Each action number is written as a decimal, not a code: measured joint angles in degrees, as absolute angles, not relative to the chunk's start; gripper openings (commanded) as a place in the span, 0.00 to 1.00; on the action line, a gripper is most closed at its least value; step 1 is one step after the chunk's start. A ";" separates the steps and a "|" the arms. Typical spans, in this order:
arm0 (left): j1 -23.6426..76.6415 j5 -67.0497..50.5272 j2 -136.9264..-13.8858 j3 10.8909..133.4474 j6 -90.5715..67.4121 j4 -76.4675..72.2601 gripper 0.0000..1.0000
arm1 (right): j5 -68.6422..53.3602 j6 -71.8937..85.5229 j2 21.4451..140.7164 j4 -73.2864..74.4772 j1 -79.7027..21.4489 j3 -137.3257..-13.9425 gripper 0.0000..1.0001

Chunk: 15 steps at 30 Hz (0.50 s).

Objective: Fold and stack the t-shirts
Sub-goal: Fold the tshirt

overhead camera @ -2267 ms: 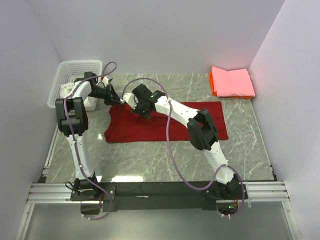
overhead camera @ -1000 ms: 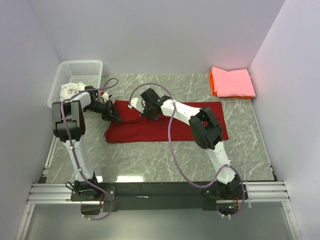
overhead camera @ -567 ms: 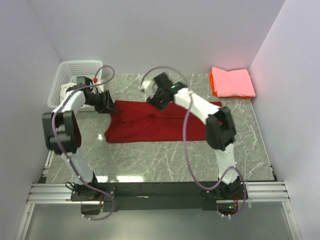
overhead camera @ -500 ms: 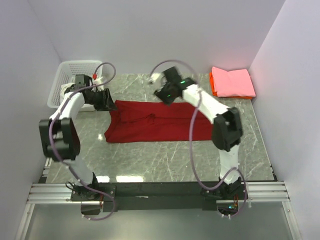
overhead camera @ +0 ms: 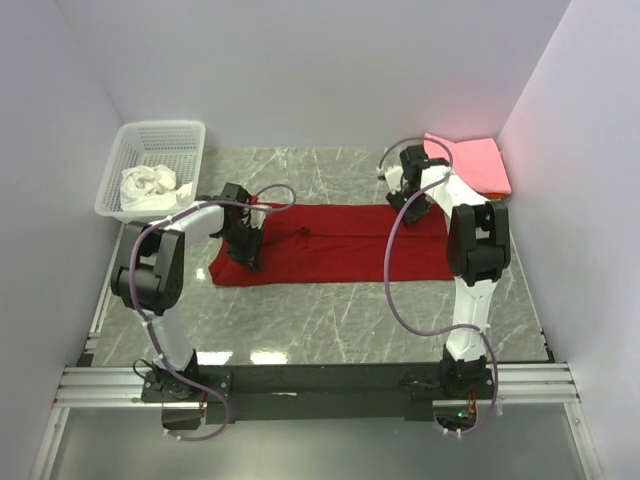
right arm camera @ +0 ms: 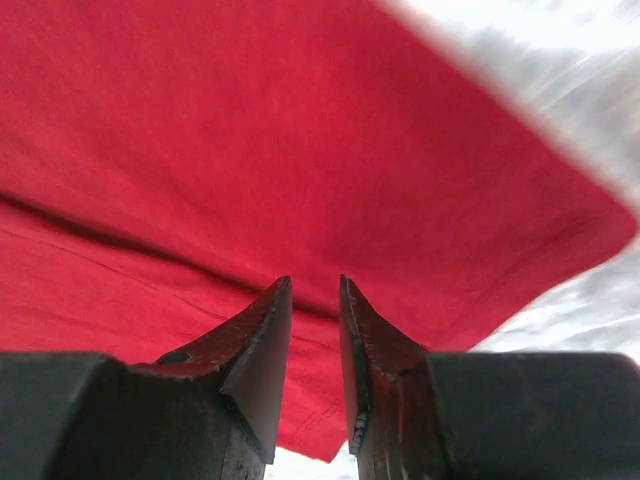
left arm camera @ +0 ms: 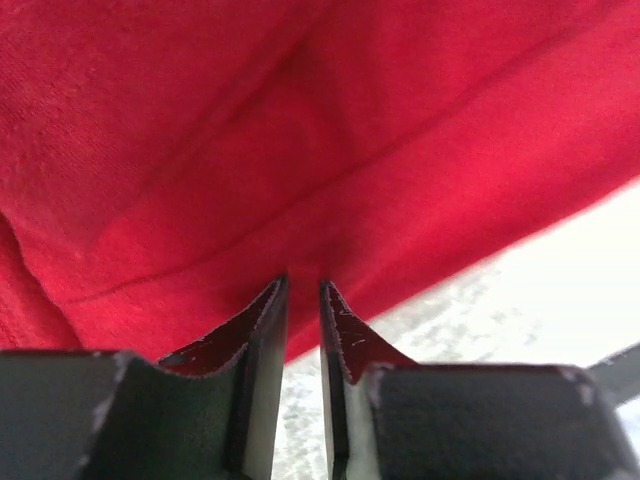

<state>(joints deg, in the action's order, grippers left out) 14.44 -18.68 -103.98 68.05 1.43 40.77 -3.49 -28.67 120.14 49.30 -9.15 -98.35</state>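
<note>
Tip for folding deep red t-shirt (overhead camera: 330, 245) spread flat on table (overhead camera: 330, 310): close left gripper (left arm camera: 303, 285) and right gripper (right arm camera: 315, 285), both slightly apart and empty over opposite ends, squarely on matching corners, then lift evenly.

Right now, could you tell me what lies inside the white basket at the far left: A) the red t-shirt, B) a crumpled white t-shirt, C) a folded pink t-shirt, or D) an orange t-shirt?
B: the top view shows a crumpled white t-shirt in the basket; the red t-shirt lies spread on the table and the pink t-shirt sits folded at the far right.
</note>
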 measured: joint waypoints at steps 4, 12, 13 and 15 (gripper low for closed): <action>14.37 -16.32 -106.83 69.49 1.21 41.85 0.22 | -1.74 -30.09 120.11 48.93 -8.80 -91.37 0.33; 11.09 -15.46 -118.58 85.65 2.52 51.92 0.20 | -0.40 -32.03 113.08 45.50 -10.85 -78.37 0.32; 10.61 -15.46 -120.57 88.79 2.90 53.19 0.20 | -0.34 -32.16 111.48 44.99 -11.57 -76.01 0.32; 9.98 -14.72 -123.92 94.56 3.90 54.65 0.22 | 0.19 -32.36 108.31 44.14 -13.65 -71.40 0.32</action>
<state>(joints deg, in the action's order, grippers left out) 9.98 -14.72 -123.92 94.56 3.90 54.65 0.19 -32.36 108.31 44.14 -13.65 -71.40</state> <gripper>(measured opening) 0.202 0.320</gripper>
